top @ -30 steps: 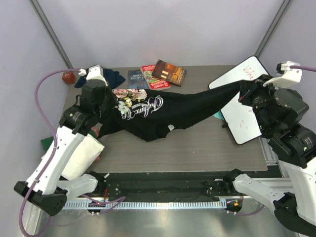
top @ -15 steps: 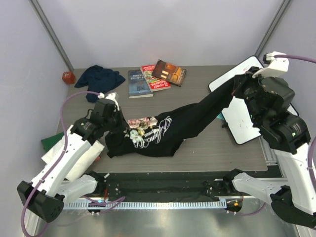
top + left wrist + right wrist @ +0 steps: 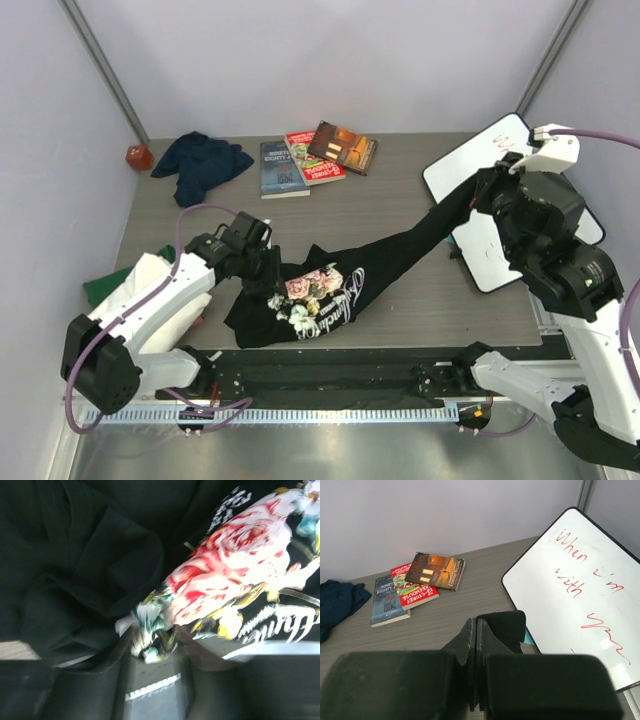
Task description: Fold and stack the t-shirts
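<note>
Because the black t-shirt (image 3: pixel 400 245) is soft, light and limp, it sags between your two end effectors, stretched from the near-left counter (image 3: pixel 420 310) up toward the whiteboard (image 3: pixel 500 255). Your left end effector (image 3: pixel 268 272) is opening at bunched cloth beside the rose print (image 3: pixel 305 290). Your right end effector (image 3: pixel 475 640) is clamped on a black edge. I'd grip hems or shoulder seams rather than bunches.

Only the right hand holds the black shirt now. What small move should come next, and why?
Probably lower the right hand toward the table, under tension, so the black shirt can spread flat. Only the right hand is shut on it; it stretches as a narrow band from the left hand, where the rose print lies bunched near the table's front edge.
</note>
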You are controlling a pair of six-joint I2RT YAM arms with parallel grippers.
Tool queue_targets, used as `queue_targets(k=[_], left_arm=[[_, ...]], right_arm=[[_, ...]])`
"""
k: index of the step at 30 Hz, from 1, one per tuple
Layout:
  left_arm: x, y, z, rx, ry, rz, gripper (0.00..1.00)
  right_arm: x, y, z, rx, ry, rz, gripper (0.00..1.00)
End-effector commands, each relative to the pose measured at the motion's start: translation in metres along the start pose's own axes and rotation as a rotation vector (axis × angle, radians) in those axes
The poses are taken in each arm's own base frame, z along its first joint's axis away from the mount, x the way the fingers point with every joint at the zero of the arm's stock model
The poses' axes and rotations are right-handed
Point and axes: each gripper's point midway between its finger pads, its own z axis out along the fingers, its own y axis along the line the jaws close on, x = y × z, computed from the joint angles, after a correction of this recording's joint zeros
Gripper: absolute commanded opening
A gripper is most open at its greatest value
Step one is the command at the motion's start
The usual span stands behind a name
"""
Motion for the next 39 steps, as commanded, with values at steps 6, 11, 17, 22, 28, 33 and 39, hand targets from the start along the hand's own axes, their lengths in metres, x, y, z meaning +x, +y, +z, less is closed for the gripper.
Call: queue_targets(k=[6, 11, 17, 22, 28, 33, 39], left_arm=[[-0.08, -0.034, -0.065, 0.025, -0.308, 0.073, 0.69], [-0.12, -0.037, -0.022, -0.021, -0.288, 0.055, 0.61], [-0.148, -0.039, 0.049, -0.054, -0.236, 0.035, 0.52], [-0.146, -0.029, 0.103, -0.082, -0.15, 0.01, 0.54], [-0.14, -0.033, 0.12, -0.049, -0.118, -0.001, 0.54], [-0.147, -0.035, 0.114, -0.046, -0.143, 0.013, 0.55], [-0.141, -0.041, 0.114, -0.016, -0.108, 0.016, 0.53]], right_arm=[[-0.017, -0.017, -0.018, 0.028, -0.085, 0.083, 0.01], [0.001, -0.013, -0.019, -0.006, -0.042, 0.107, 0.01], [0.031, -0.012, -0.02, -0.035, 0.021, 0.121, 0.01], [0.043, -0.02, -0.022, -0.015, 0.035, 0.102, 0.01], [0.053, -0.018, -0.016, -0.009, 0.06, 0.082, 0.01], [0.059, -0.014, -0.011, -0.013, 0.077, 0.079, 0.01], [0.061, -0.013, -0.011, -0.017, 0.08, 0.081, 0.01]])
